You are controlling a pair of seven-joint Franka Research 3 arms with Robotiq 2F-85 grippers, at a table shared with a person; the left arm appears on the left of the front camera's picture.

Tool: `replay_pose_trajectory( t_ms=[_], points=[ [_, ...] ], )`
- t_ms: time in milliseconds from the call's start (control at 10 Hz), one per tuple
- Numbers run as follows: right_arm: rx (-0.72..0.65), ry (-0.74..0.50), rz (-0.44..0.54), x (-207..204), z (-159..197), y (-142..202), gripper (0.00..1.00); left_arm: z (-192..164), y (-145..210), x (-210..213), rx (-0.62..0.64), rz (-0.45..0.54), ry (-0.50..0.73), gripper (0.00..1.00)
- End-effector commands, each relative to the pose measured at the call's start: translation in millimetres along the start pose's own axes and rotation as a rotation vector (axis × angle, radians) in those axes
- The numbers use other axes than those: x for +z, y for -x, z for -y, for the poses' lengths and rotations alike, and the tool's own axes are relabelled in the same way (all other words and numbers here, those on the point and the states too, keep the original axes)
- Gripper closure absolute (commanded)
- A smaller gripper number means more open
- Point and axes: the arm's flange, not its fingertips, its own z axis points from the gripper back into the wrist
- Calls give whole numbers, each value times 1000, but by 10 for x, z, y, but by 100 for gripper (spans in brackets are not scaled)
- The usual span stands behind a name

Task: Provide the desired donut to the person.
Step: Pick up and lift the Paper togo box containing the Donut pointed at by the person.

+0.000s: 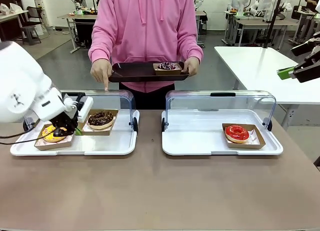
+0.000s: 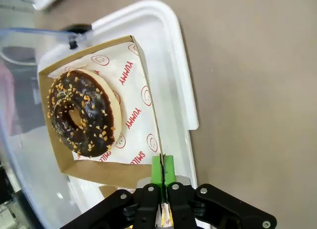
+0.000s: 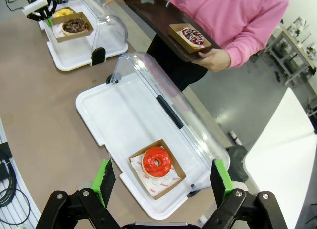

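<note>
Left claw (image 1: 74,131) clenched, green pads pinched on what looks like the near wall of the brown cardboard tray (image 2: 101,172) under the chocolate-glazed ring donut with nut crumbs (image 2: 81,112). Tray and donut inside the left white plastic display case (image 1: 120,147), clear lid raised, beside a yellow-glazed donut (image 1: 52,133) in its own card tray, all on the brown surface (image 1: 160,191). Right claw (image 3: 161,175) released, jaws wide, high above the red-glazed donut (image 3: 157,162) in the second display case (image 1: 220,148). Across the surface, person in a pink hoodie (image 1: 145,26): one hand (image 1: 101,71) with a finger pointed down at the left case, other hand (image 1: 191,66) on a dark serving tray (image 1: 135,72) with one sprinkled donut on it.

Likely handling: light load, soft dough, sticky glaze easily marred, so no direct squeeze. Thin card wall the sensible hold, yet floppy, apt to bend or tip with the donut's weight off to one side. Best kept level, lifted slowly, clear of the lid, toward the serving tray.
</note>
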Motion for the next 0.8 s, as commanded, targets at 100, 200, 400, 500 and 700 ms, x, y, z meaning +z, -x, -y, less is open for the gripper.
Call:
replay_pose_trajectory(
  t_ms=[100, 200, 400, 500, 700],
  points=[
    [-3, 0, -20, -4, -11, 7, 0, 815, 296, 523, -29, 129, 48, 100],
    [-3, 0, -20, -4, -11, 7, 0, 976, 356, 674, -52, 167, 77, 100],
    [-3, 0, -20, -4, -11, 7, 0, 1251, 445, 913, -98, 192, 115, 100],
    [-3, 0, -20, -4, -11, 7, 0, 1338, 475, 1005, -123, 183, 110, 100],
    [-3, 0, -20, -4, -11, 7, 0, 1427, 461, 1098, -178, 166, 96, 100]
  ],
)
